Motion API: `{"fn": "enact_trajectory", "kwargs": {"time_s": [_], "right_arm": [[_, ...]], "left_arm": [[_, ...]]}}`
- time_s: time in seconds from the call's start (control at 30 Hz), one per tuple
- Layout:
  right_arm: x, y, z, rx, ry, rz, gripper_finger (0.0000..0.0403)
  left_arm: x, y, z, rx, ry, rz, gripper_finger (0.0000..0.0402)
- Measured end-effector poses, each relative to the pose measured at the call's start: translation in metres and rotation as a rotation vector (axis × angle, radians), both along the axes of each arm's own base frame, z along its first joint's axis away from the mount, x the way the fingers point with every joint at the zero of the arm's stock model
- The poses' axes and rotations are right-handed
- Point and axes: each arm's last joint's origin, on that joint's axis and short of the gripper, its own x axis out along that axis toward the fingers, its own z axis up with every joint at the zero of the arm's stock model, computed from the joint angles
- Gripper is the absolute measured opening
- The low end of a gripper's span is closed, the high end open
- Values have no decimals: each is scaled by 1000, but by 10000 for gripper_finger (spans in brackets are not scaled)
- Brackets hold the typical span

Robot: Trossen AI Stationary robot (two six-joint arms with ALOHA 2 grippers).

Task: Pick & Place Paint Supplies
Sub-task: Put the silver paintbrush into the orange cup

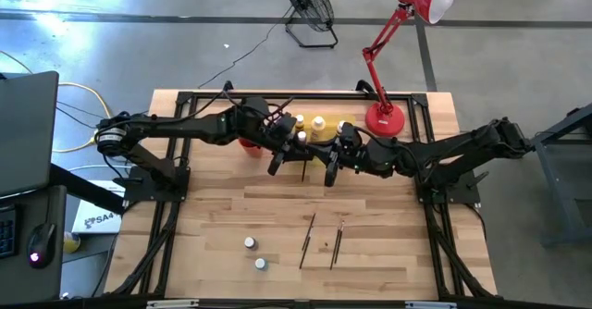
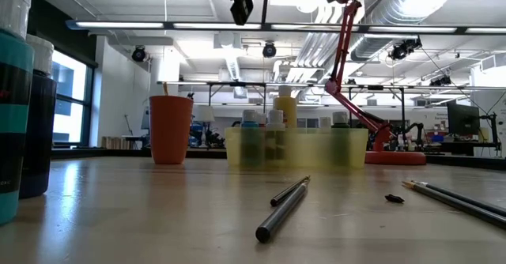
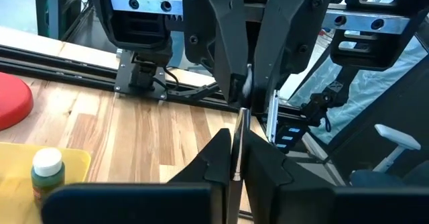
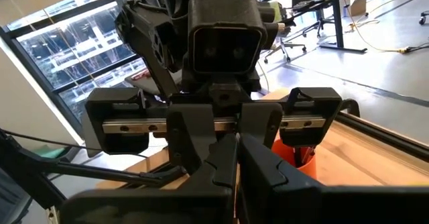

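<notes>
Table edges: the wooden table (image 1: 222, 216) was bounded by a dark frame on all sides; the arm bases were seen bolted at the left and right edges.
Open room: the middle and the near half were left mostly bare. The far strip was crowded by a yellow tray (image 1: 326, 135), a red cup (image 2: 170, 130) just left of it and a red lamp (image 1: 385, 119) at the far right corner.
Bottles: two were counted loose (image 1: 249, 242) (image 1: 260, 264) near the front edge, close together. At least four more were counted standing in the tray (image 1: 318, 122); others may have been hidden under the arms.
Brushes: four were counted lying on the table (image 1: 307, 240) (image 1: 337, 244), in two pairs side by side, right of the loose bottles and apart from them. A fifth brush (image 3: 239, 120) was held in the air between the arms, in front of the tray.
Small dark bit: one was noted (image 2: 394, 198) between the two pairs of lying brushes; what it was could not be told.
Left gripper (image 3: 234, 160): the fingers were seen pressed together on the shaft of the raised brush, above the table's middle.
Right gripper (image 4: 236, 150): it was faced nose to nose with the left one, fingers pinched on the same brush farther along the shaft.
Raised brush: it was kept clear of the table, the tray and the cup.
</notes>
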Motion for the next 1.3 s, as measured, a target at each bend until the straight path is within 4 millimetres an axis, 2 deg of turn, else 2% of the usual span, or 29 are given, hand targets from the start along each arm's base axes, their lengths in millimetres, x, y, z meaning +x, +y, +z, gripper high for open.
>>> {"fn": "enact_trajectory", "kwargs": {"time_s": [0.13, 0.53, 0.7, 0.9, 1.07, 1.3], "right_arm": [[0, 0, 0, 0, 0, 0, 4], [0, 0, 0, -3, 1, 1, 7], [-7, -1, 6, -4, -4, 9, 43], [-26, -2, 24, 5, -58, 17, 104], [-48, 2, 40, 17, -95, 69, 131], [-65, 17, 46, 38, -83, 142, 130]], "left_arm": [[0, 0, 0, 3, -2, -1, 12], [0, 0, 0, 1, -3, -15, 12], [-2, 0, 3, 21, -16, -17, 12], [-9, -2, 11, 48, -48, -19, 12], [-26, -3, 20, 134, -17, 50, 12], [-71, 0, 33, 314, 67, 270, 12]]}}
